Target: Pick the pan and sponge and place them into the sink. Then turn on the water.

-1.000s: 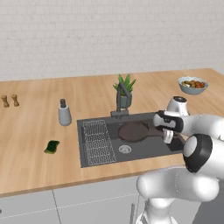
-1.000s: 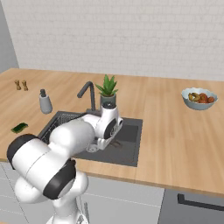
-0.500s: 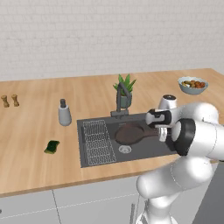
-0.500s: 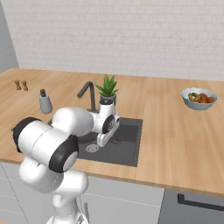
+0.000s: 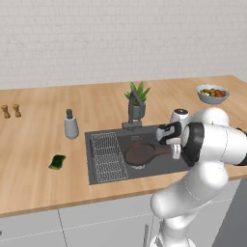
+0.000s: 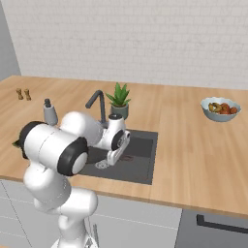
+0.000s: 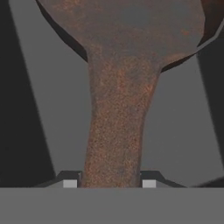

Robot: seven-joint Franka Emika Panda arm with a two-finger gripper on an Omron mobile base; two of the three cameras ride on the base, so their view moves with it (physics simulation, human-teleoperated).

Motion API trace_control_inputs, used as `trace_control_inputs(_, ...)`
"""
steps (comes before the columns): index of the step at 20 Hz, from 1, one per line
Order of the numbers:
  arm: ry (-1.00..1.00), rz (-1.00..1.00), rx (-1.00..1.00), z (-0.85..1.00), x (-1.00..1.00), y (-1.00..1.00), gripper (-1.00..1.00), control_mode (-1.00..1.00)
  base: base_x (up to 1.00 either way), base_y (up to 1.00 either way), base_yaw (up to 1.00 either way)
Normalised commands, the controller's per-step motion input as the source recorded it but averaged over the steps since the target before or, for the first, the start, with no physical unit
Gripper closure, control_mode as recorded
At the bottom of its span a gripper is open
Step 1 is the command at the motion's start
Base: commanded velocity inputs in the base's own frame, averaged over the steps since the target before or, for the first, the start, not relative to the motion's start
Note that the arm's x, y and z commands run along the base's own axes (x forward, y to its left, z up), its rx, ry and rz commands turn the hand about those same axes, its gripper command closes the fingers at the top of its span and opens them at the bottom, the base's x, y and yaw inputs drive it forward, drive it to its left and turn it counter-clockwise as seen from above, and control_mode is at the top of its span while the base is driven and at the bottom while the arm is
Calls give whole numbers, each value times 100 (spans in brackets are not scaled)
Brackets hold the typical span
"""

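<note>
Hand view shows the pan with its handle running straight up the frame from between the two dark finger tips, so the handle's long axis lies along the gripper's line of sight and the round bowl sits at the far end, away from the gripper. The finger tips stand hard against either side of the handle with no gap visible, so the gripper is judged to be closed on the pan handle. In the left base view the pan lies low inside the sink, beside the wire rack, handle pointing toward the gripper at the right side of the basin. The sponge lies on the counter well apart to the left of the sink, beyond the rack. The coming move is judged to be a further lowering of the held pan toward the front left of the sink, then a release and a reach leftward across the basin to the sponge.
</note>
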Motion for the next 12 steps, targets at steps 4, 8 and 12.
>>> trace_control_inputs(4, 7, 0, -6, -31, 31, 20, 100, -100, 0, 0, 0)
trace_control_inputs(8, 5, 2, 0, -35, 21, 0, 100, -100, 0, 0, 0)
trace_control_inputs(12, 1, 6, 0, -35, 13, -2, 100, -100, 0, 0, 0)
